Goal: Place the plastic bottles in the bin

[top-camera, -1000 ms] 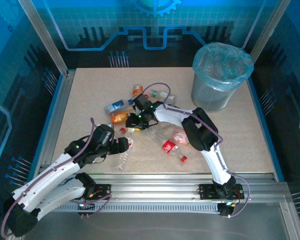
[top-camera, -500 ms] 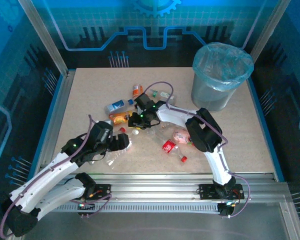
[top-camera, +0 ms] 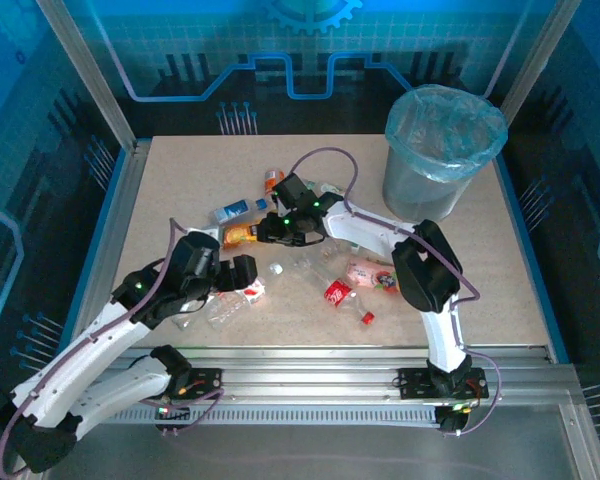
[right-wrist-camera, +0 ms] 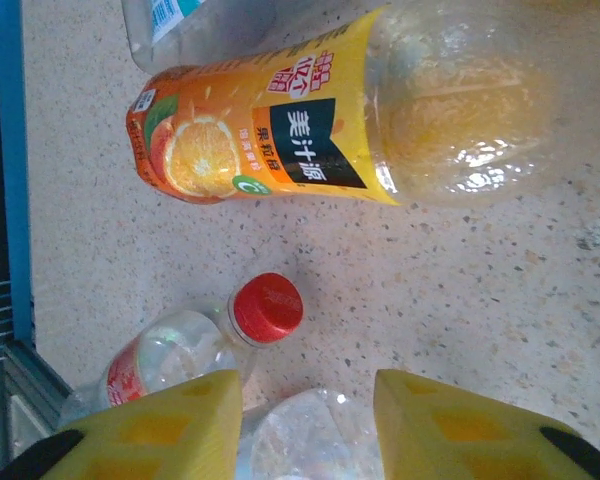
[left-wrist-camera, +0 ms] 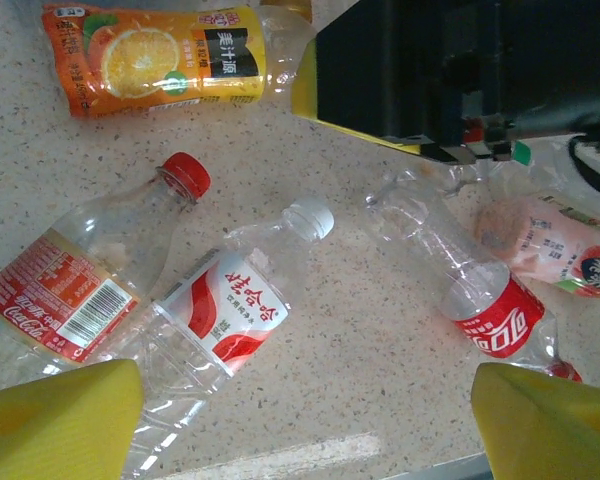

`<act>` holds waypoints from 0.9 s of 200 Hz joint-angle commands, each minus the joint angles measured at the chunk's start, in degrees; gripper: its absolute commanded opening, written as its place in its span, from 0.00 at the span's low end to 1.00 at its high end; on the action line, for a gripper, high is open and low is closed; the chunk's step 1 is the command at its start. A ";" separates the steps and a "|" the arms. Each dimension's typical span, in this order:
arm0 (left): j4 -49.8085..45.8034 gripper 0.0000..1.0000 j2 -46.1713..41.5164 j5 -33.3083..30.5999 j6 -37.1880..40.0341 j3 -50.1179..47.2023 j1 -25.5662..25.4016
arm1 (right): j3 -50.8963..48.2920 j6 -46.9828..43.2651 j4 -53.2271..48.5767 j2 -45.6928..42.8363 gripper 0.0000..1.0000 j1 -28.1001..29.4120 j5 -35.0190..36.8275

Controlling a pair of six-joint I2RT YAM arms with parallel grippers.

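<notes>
**Bin** (top-camera: pixel 435 180): round, grey, lined with a light-blue bag. It stands upright at the far right corner of the table (top-camera: pixel 500 290), well apart from the bottles.

**Plastic bottles** (top-camera: pixel 310 265): a loose scatter lying on their sides at mid-table.
- Orange juice bottle (right-wrist-camera: pixel 280 130): orange label, on the left far side of the scatter. A clear blue-labelled bottle (top-camera: pixel 233 211) lies just beyond it.
- Coca-Cola bottle (left-wrist-camera: pixel 80 280): clear, red cap, red-and-white label, beside the white-capped bottle.
- White-capped bottle (left-wrist-camera: pixel 230 320): clear and crumpled, with a red-and-white label.
- Red-labelled bottle (left-wrist-camera: pixel 470 280): clear, lying towards the near right of the scatter, with a pink-labelled bottle (left-wrist-camera: pixel 570 255) just beside it.

**Left gripper** (left-wrist-camera: pixel 305 375): jaws spread wide with nothing between the yellow pads (left-wrist-camera: pixel 60 420). It hangs over the near left part of the scatter, above the white-capped bottle.

**Right gripper** (right-wrist-camera: pixel 308 400): jaws apart and gripping nothing, yellow fingers (right-wrist-camera: pixel 470 430) pointing at the table. It sits over the orange juice bottle's end of the scatter, with the Coca-Cola bottle's red cap just ahead of its fingertips.
</notes>
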 commanded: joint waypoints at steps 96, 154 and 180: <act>2.67 0.87 -0.71 -1.06 4.11 -4.81 3.46 | -14.66 14.53 7.69 -6.86 0.67 6.50 7.26; 6.15 0.88 -1.76 0.79 2.95 -5.54 5.55 | -22.47 21.98 13.31 -10.49 0.69 7.11 11.11; 5.89 0.88 0.90 2.41 2.24 -5.02 5.58 | -23.46 23.20 15.27 -10.39 0.69 7.57 11.22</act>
